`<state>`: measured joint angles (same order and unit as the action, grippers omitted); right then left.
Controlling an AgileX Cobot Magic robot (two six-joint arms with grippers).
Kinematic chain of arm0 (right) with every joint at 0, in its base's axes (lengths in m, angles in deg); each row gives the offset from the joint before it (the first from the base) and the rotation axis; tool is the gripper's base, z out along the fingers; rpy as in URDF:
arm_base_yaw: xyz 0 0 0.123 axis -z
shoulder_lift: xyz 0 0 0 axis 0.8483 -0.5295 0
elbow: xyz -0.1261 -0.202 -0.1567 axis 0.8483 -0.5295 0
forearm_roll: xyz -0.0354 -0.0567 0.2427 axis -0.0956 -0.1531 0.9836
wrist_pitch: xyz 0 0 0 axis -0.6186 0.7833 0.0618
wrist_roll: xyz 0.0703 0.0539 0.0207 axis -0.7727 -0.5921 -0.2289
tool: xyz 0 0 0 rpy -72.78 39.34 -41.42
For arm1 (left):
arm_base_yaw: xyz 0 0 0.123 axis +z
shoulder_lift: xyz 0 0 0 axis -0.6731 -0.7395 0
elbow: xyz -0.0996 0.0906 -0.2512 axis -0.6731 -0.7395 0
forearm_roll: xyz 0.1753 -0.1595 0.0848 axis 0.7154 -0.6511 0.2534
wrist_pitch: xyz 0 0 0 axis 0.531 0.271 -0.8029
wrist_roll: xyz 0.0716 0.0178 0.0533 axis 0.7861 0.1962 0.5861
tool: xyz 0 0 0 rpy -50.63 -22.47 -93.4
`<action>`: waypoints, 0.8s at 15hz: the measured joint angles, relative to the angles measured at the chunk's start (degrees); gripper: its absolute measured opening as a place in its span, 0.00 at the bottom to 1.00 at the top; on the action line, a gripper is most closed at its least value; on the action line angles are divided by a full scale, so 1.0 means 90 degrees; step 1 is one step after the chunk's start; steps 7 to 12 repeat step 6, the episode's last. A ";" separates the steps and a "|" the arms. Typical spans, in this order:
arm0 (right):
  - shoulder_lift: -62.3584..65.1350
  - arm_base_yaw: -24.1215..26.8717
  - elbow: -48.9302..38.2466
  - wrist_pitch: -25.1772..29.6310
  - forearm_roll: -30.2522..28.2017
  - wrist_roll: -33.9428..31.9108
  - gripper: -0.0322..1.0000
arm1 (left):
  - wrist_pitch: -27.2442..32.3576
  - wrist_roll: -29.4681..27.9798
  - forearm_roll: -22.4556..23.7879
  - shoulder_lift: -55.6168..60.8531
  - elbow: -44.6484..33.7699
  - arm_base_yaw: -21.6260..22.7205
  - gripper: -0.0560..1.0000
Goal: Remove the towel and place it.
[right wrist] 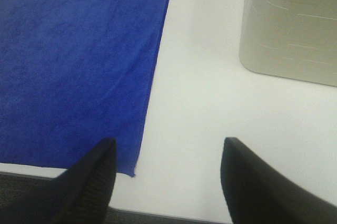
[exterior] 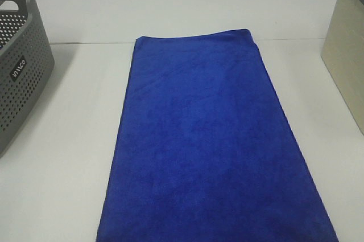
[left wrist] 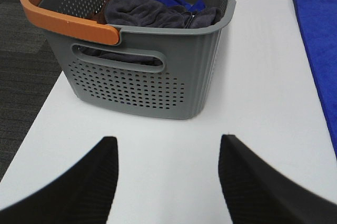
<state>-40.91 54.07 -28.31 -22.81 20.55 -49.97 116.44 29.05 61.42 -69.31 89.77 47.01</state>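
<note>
The royal-blue towel (exterior: 210,139) lies spread flat on the white table (exterior: 74,156), running from the middle to the near edge. It also shows in the left wrist view (left wrist: 318,45) and in the right wrist view (right wrist: 79,60). No gripper shows in the exterior high view. My left gripper (left wrist: 168,176) is open and empty above the table, facing the grey perforated basket (left wrist: 142,81). My right gripper (right wrist: 168,182) is open and empty above the table's near edge, beside the towel's near right corner.
The grey basket (exterior: 17,65) with an orange handle (left wrist: 63,18) stands at the left and holds grey and blue cloths (left wrist: 147,10). A beige bin (exterior: 347,48) stands at the right; it also shows in the right wrist view (right wrist: 289,23).
</note>
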 joint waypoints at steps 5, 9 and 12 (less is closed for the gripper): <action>0.0000 0.0000 0.0000 0.0000 0.0006 0.0000 0.61 | 0.0000 0.0000 0.0000 0.0000 0.0000 0.0000 0.55; 0.0000 0.0000 0.0000 0.0000 0.0006 0.0000 0.61 | 0.0000 0.0006 0.0000 0.0000 0.0000 0.0000 0.55; 0.0000 0.0000 0.0000 0.0000 0.0006 0.0000 0.61 | 0.0000 0.0006 0.0000 0.0000 0.0000 0.0000 0.55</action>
